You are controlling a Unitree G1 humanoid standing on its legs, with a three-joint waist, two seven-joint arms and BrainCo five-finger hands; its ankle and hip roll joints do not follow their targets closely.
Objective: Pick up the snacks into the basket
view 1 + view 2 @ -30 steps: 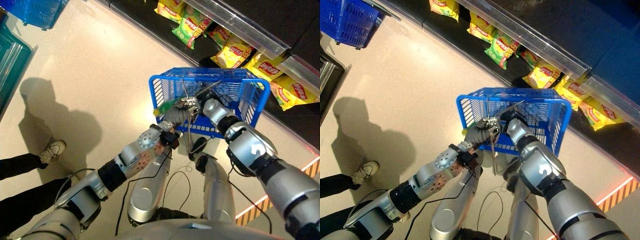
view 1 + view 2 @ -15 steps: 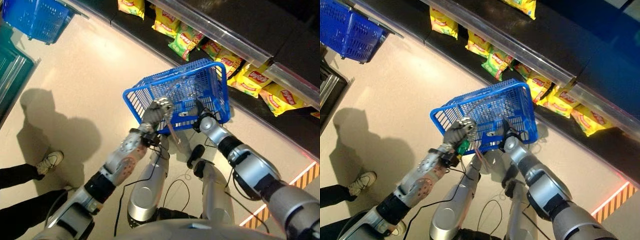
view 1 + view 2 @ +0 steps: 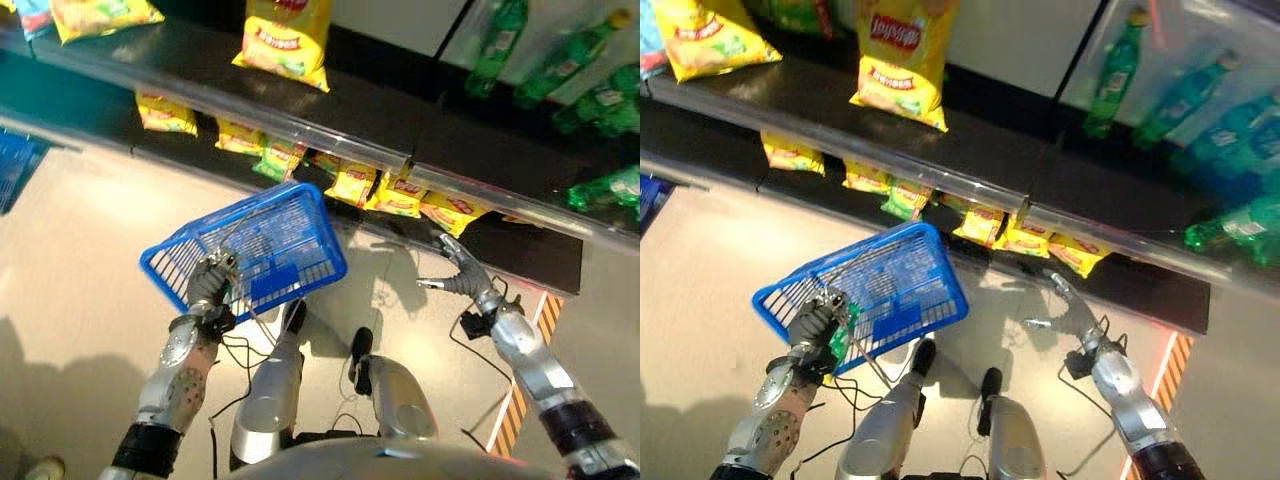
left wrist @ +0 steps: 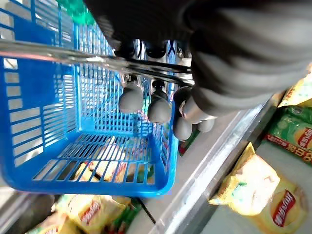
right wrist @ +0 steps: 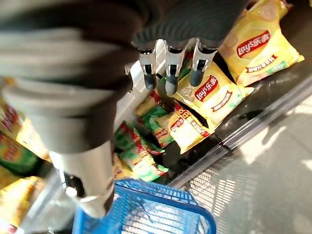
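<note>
In the left eye view our left hand (image 3: pixel 208 281) carries the blue basket (image 3: pixel 290 225) before the shelf; our right hand (image 3: pixel 458 272) hangs spread near the bottom-shelf snacks (image 3: pixel 398 196). The left wrist view shows fingers (image 4: pixel 158 108) curled round the wire handle (image 4: pixel 73 54). The right wrist view shows straight fingers (image 5: pixel 168 72) above yellow bags (image 5: pixel 207 95).
</note>
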